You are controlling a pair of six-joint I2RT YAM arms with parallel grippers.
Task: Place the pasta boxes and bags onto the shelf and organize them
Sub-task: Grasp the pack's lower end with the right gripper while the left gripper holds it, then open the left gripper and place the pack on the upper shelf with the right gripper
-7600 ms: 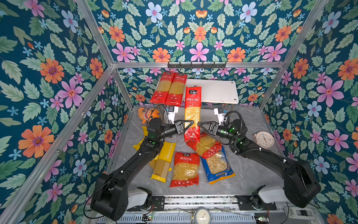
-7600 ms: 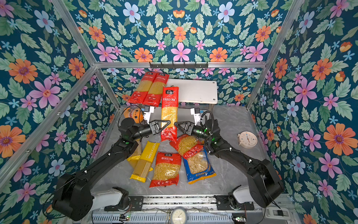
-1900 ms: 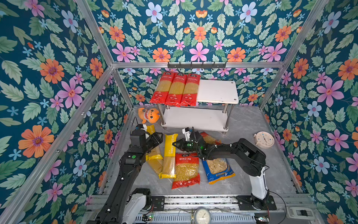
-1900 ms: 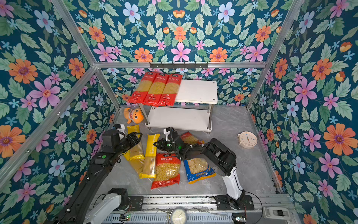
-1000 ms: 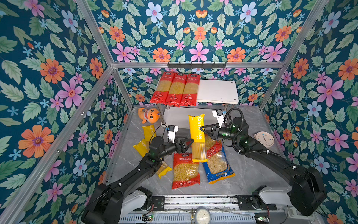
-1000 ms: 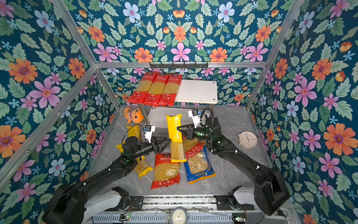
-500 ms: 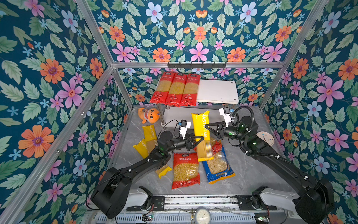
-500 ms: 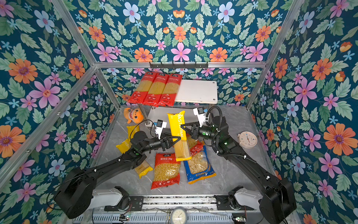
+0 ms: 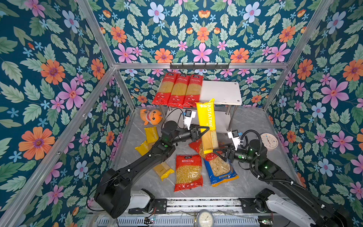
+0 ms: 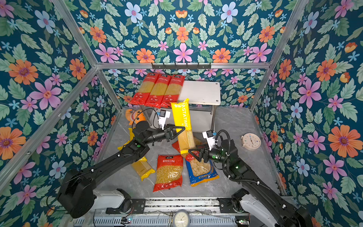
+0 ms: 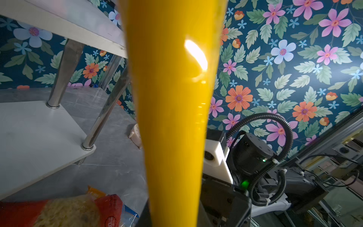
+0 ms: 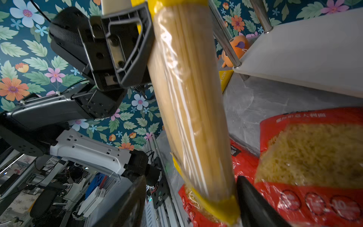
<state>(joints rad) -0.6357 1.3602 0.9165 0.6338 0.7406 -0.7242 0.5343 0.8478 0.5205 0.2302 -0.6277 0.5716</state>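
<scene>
Because the left gripper (image 9: 203,131) is closed on the middle of the yellow PASTATIME pack (image 9: 205,118), the pack hangs almost upright just in front of the shelf (image 9: 222,92). The right gripper (image 9: 218,153) is open, jaws either side of its lower end, probably only guiding. Three red spaghetti packs (image 9: 177,90) lie on the shelf's top, with room beside them.

My left gripper (image 10: 181,131) clamps the long yellow "PASTATIME" spaghetti pack (image 10: 180,116) at mid-length. It holds the pack nearly upright in the air, in front of the white two-tier shelf (image 10: 202,92). My right gripper (image 10: 191,154) sits at the pack's lower end, jaws spread apart.
</scene>
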